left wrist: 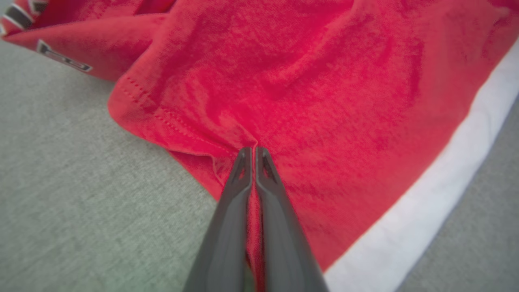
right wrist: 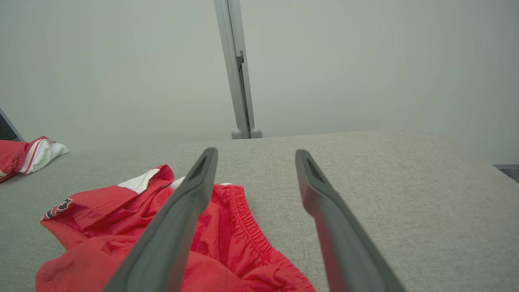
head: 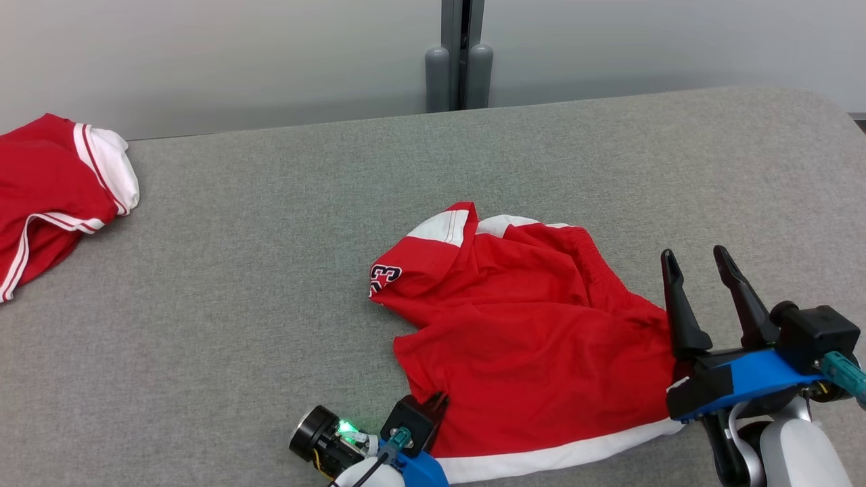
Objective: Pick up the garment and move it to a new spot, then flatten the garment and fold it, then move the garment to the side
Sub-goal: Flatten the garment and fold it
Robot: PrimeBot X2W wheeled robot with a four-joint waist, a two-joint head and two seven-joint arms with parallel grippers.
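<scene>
Grey woven fabric covers the worktop [head: 270, 270], which runs back to a pale wall with a grey post [head: 460, 54] standing at the middle of the far edge. Red shorts [head: 534, 325] with white trim lie crumpled near the front edge, a little right of the middle. One leg with a dark number patch points towards the left edge, and a white band runs along the side nearest the front.

In the left wrist view, the left gripper [left wrist: 252, 151] is clenched on the shorts. Its two dark fingers are pressed together on a pinched ridge of red cloth close to a stitched hem, and red fabric shows in the narrow slit between them.

The right gripper [head: 695, 252] is released. Its fingers stand well apart and point towards the far edge, above the right end of the shorts and holding nothing.

A second red and white garment [head: 54, 182] lies bunched at the far left corner, well apart from the shorts.
</scene>
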